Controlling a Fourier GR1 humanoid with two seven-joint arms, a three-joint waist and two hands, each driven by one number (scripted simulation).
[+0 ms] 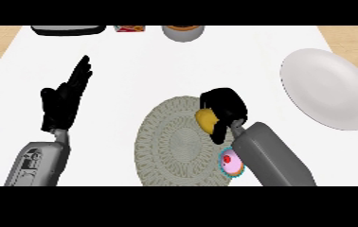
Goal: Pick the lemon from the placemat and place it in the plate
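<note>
A yellow lemon [206, 119] shows at the right part of the round grey woven placemat [174, 145]. My right hand [225, 105] is curled round the lemon from above and hides most of it. Whether the lemon still touches the mat I cannot tell. The white plate [323, 88] lies to the far right, apart from the hand, with nothing on it. My left hand [67, 98] rests open at the left, fingers straight and pointing up.
A pink cupcake in a blue wrapper [231, 162] sits at the placemat's lower right edge, beside my right forearm. At the back stand a dark tray [67, 30], a small red box [130, 29] and a grey bowl [183, 32].
</note>
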